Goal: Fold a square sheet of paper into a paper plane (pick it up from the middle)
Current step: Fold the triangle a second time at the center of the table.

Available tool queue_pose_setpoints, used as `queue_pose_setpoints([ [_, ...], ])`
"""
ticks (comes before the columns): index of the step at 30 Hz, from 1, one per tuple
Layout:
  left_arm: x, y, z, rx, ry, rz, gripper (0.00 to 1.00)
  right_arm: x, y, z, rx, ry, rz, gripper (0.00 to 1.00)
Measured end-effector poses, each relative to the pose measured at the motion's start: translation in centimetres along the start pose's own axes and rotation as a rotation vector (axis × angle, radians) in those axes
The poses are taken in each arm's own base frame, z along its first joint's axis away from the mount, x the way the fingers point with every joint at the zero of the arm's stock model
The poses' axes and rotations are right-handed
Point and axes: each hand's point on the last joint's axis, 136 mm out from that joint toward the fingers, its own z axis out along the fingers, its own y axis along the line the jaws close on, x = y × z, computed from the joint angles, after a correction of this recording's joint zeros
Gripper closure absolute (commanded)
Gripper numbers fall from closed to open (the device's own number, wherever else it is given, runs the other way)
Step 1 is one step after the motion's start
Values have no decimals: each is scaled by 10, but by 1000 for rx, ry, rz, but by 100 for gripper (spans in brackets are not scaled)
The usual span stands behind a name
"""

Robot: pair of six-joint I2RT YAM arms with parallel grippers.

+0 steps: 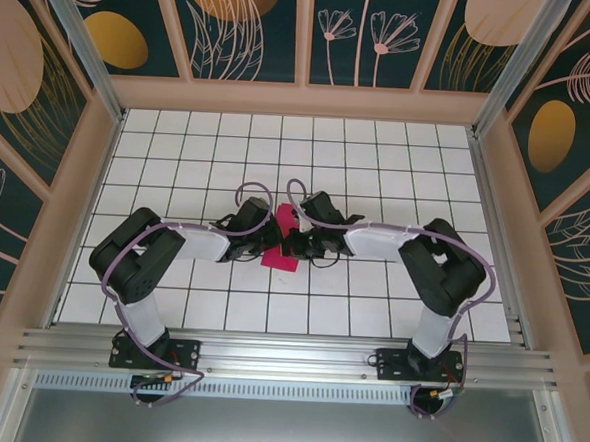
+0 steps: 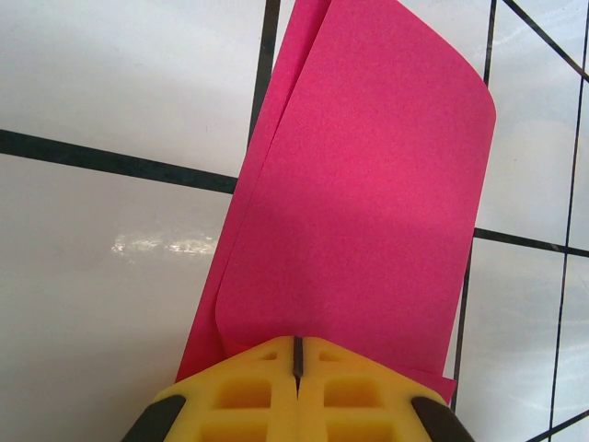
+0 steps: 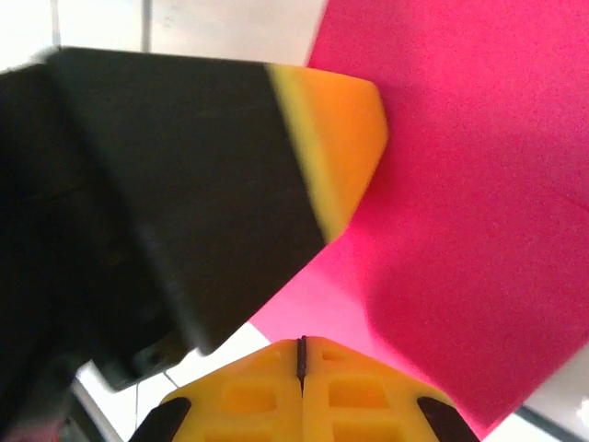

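Nearest the camera and well short of the paper (image 1: 285,222), the left arm (image 1: 152,262) and right arm (image 1: 442,275) rise from their bases at the near edge of the white tiled table (image 1: 179,144). Both bend inward toward the magenta-red sheet at mid-table.

The left gripper (image 1: 270,242) comes at the paper from its left and the right gripper (image 1: 293,246) from its right, their tips close together over the sheet's near half. Both pairs of jaws are closed tight. In each wrist view the yellow fingers (image 2: 248,396) stand together with only a hairline seam between them.

Seen from the left wrist, the left gripper's tips sit at the near edge of the paper, which is doubled over. Two layers show along its left edge, and the upper one bows up from the table. Whether the closed tips pinch the sheet or merely press against it cannot be told.

From the right wrist, the right gripper's tips overlap the paper's edge. The left gripper's black finger with its yellow-orange pad (image 3: 336,138) hangs just beside them, over the sheet.

Beyond the grippers, the paper stretches away as a narrow strip toward the far side. Farther past the paper, bare table runs to the back wall (image 1: 247,28), painted with flowers.
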Motion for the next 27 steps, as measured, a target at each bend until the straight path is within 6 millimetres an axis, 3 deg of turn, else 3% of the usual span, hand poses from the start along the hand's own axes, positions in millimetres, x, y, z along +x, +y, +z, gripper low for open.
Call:
queue_pose_setpoints([
  [6, 0, 0, 0, -1, 1, 0, 100, 4, -14, 15, 32, 32, 21, 100],
  [18, 0, 0, 0, -1, -1, 0, 100, 6, -14, 14, 31, 37, 18, 100],
  [27, 0, 0, 1, -1, -1, -1, 100, 20, -19, 7, 21, 55, 24, 98],
])
